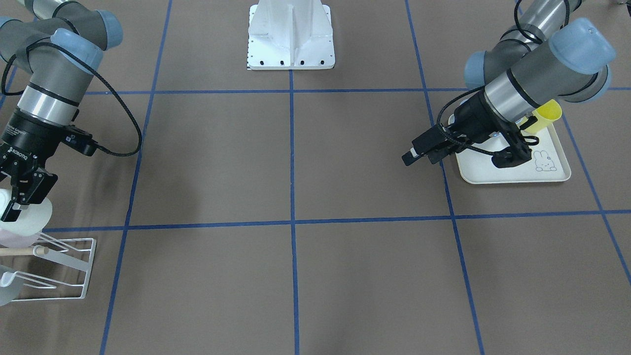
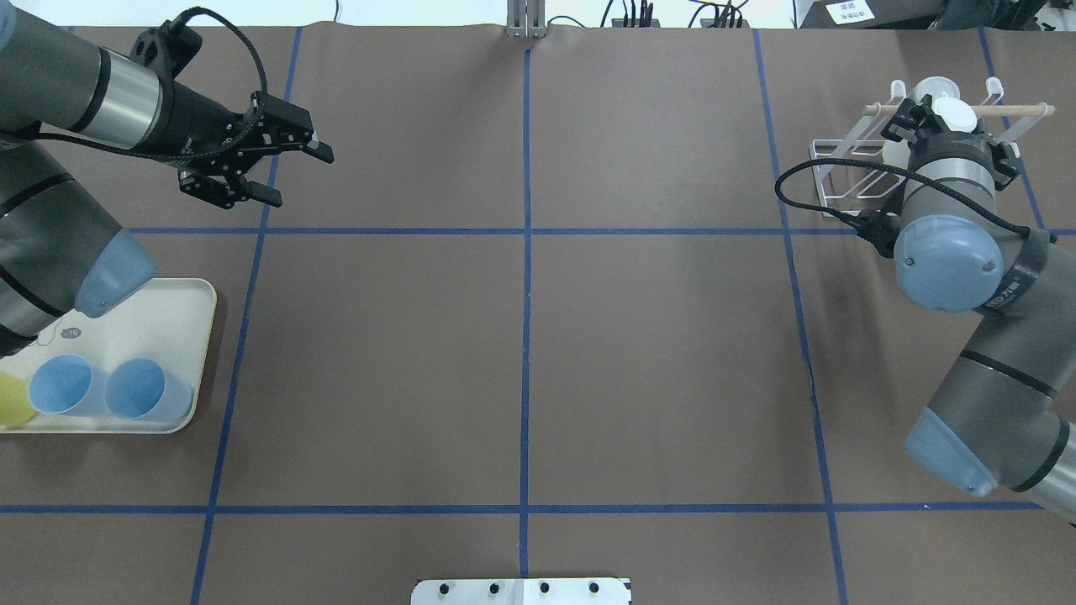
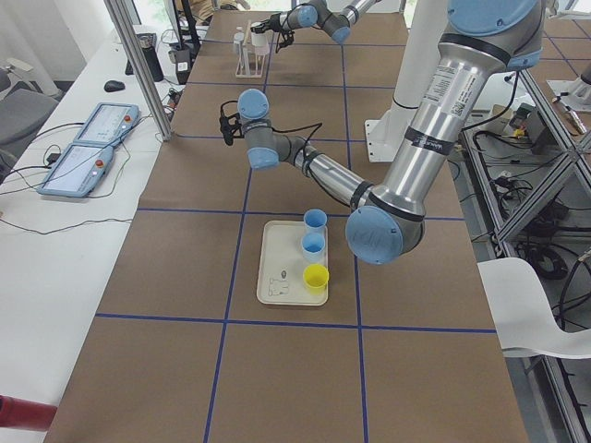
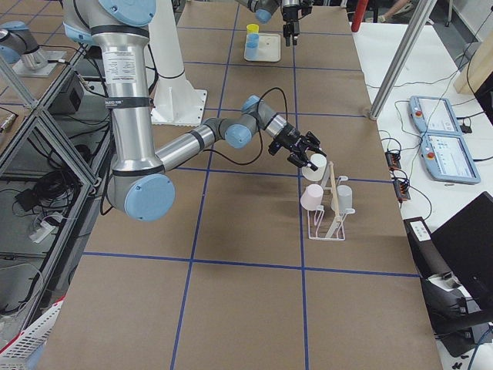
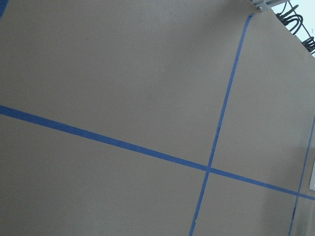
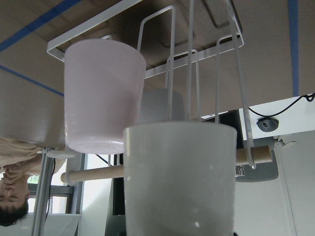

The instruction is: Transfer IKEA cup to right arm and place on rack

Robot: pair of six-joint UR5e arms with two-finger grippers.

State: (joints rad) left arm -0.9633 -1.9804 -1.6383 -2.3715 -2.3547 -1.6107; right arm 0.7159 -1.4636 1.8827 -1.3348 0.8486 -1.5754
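Overhead exterior: right arm (image 2: 941, 260) reached out to the far right corner of the worktop (image 2: 521, 353), its right gripper (image 1: 23, 202) directly above the white wire rack (image 1: 90, 268). Item carried: one white IKEA cup (image 6: 179, 182), jaws closed on it near the base; it is held clear of the prongs and fills the foreground of the right wrist view, with the wooden dowel (image 2: 1021, 108) crossing just behind it. Step in hand, by judgement: the hand-over is done and placing is under way, the cup not yet seated. Next move calls for: bringing the cup mouth-down over a free prong, lowering until the wire carries it, then parting the jaws and lifting off. Obstructions: a pink cup (image 6: 103, 98) hangs on the rack just beside the carried cup, a pale grey cup (image 6: 160, 105) sits behind it, and the dowel lies close enough to catch the cup wall. Which prong is free cannot be told. Left gripper (image 2: 298, 178): jaws spread wide, holding nothing, hovering over bare worktop well apart from the rack. Other stock: cream rabbit-printed tray (image 2: 181, 315) at the left end, bearing two blue cups (image 2: 59, 385) (image 2: 139, 388) and one yellow cup (image 3: 316, 276).
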